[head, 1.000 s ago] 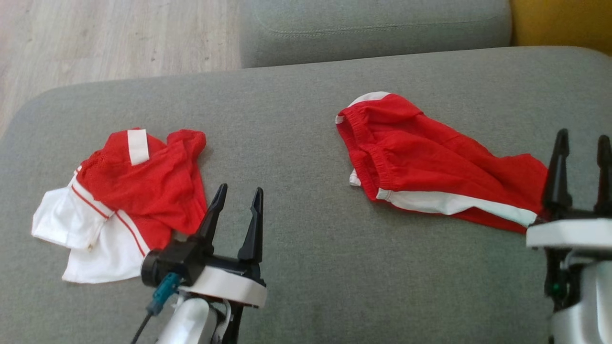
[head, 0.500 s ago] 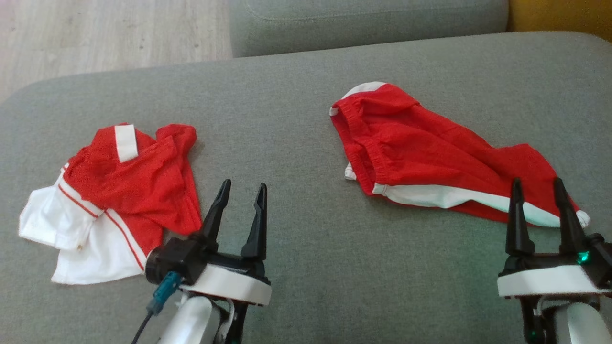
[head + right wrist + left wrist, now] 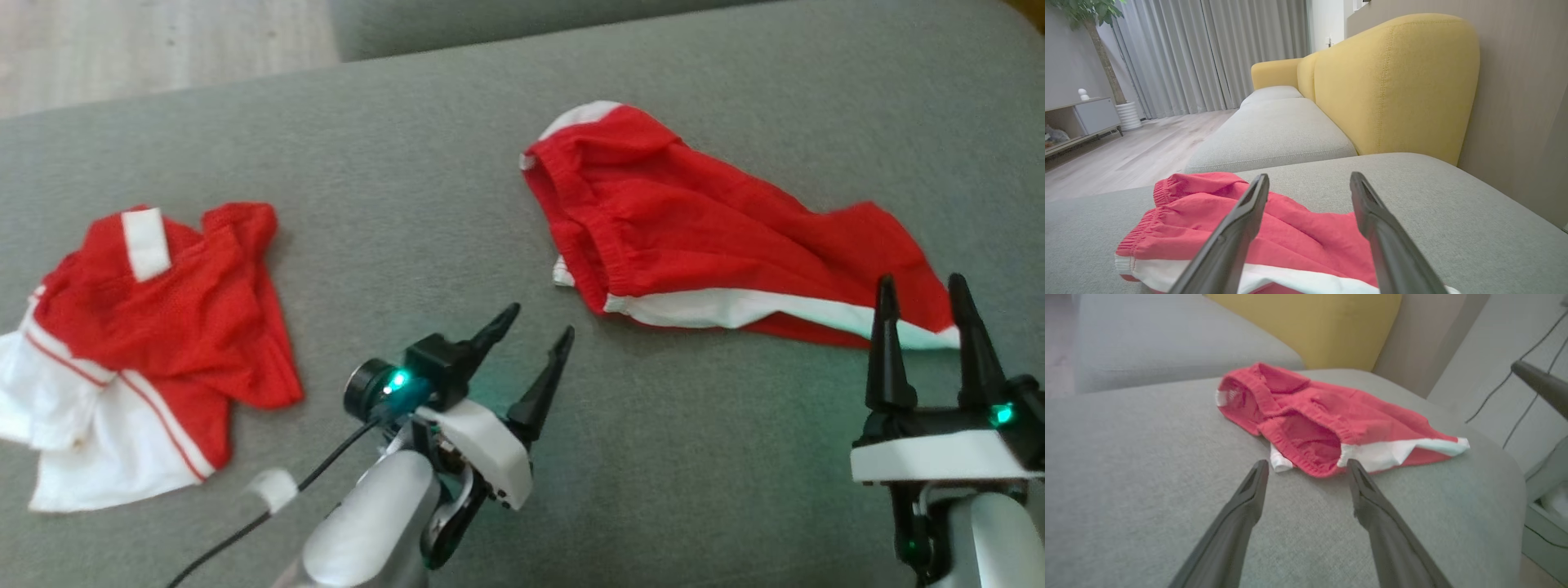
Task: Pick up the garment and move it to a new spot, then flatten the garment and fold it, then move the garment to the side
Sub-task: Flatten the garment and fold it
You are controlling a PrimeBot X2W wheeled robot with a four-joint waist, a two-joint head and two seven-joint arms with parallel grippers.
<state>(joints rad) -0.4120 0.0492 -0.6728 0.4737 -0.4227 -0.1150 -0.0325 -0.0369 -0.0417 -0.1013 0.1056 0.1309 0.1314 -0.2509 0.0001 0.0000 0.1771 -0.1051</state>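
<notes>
Head view: poised left gripper [image 3: 539,322] and right gripper [image 3: 920,286], both released, by red shorts [image 3: 694,237]; pickup step, likely needed clamping the cloth.

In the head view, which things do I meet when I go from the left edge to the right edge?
red and white garment → left gripper → red shorts → right gripper

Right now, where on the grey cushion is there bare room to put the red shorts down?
The widest bare patch of the cushion lies between the red and white shirt and the red shorts, beyond the left gripper. Another lies nearer, between the two grippers. Crowded: the right side, where the right gripper is at the shorts' leg end.
</notes>
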